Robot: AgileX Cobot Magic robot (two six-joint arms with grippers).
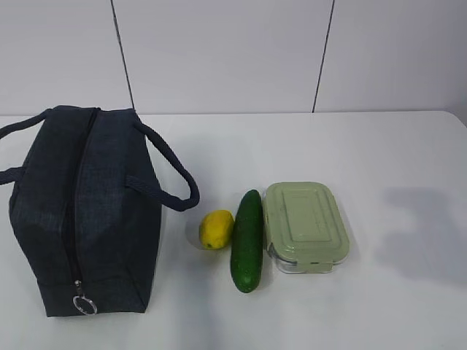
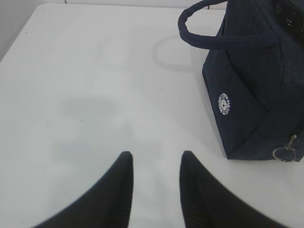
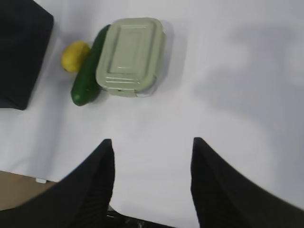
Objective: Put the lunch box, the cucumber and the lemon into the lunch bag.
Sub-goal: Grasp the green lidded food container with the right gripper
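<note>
The navy lunch bag [image 1: 80,211] stands on the left of the white table, its top zipper closed, ring pull [image 1: 85,304] hanging at the near end. To its right lie the yellow lemon [image 1: 216,229], the dark green cucumber [image 1: 247,240] and the lunch box [image 1: 303,224] with its sage-green lid, side by side. Neither arm shows in the exterior view. My left gripper [image 2: 155,156] is open over bare table, left of the lunch bag [image 2: 256,90]. My right gripper [image 3: 153,142] is open, nearer than the lunch box [image 3: 130,55], cucumber [image 3: 88,78] and lemon [image 3: 74,56].
A white wall with dark seams rises behind the table [image 1: 379,153]. The table's near edge [image 3: 28,176] shows at the bottom left of the right wrist view, with brown floor beyond. The bag's strap handles [image 1: 171,171] hang out to each side.
</note>
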